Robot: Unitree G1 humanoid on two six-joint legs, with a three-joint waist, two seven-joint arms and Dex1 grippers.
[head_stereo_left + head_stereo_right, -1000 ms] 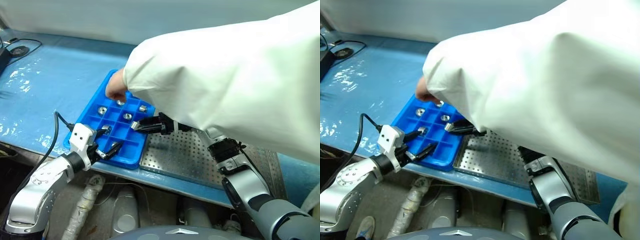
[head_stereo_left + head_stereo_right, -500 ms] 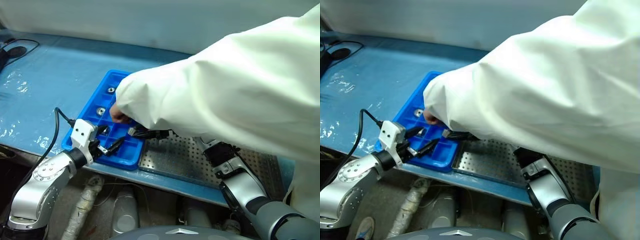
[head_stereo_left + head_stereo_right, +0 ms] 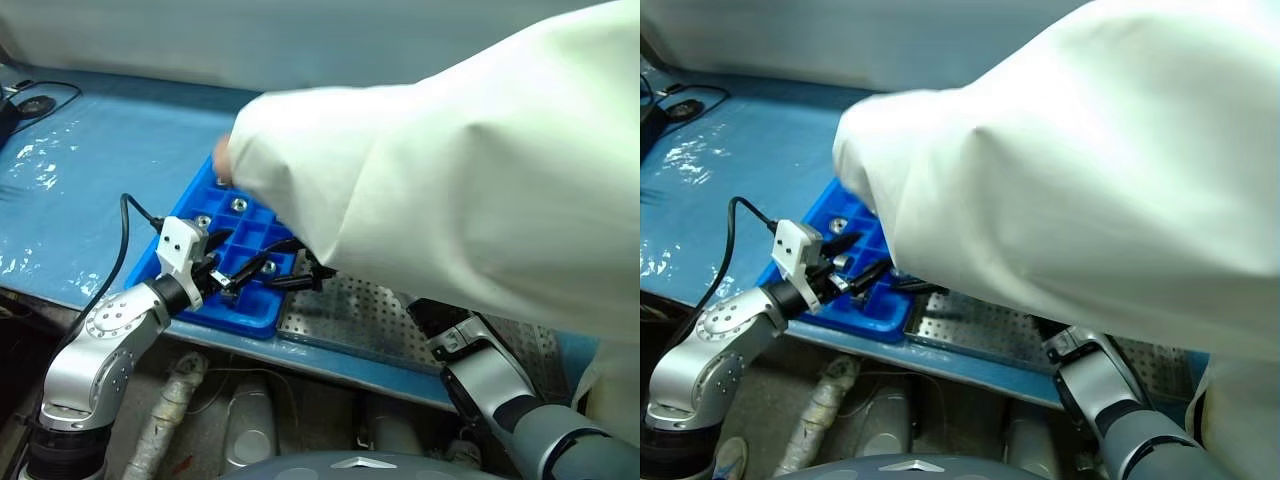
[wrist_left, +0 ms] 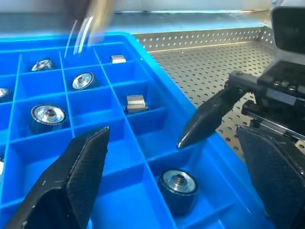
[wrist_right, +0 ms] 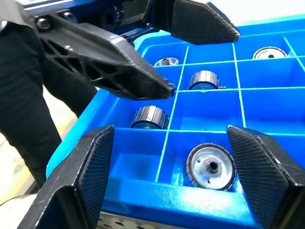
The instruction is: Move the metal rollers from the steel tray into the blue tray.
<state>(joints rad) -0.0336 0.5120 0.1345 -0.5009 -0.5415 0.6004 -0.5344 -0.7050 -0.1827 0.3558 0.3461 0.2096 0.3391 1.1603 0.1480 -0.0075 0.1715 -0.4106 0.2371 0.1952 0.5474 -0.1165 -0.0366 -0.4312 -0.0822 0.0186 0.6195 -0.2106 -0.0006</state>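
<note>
Right wrist view, your entry: right gripper point(image 5: 171, 179), clamped a second ago, now spread wide and empty over the blue tray point(image 5: 205, 112); one roller point(image 5: 210, 167) sits in the compartment beneath, apparently delivered. Left gripper point(image 4: 174, 183) wide, empty, beside that compartment.

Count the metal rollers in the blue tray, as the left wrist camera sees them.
8 metal rollers: three in the blue tray's cells beside the steel tray, five further in. More may be hidden past the picture's edge.
</note>
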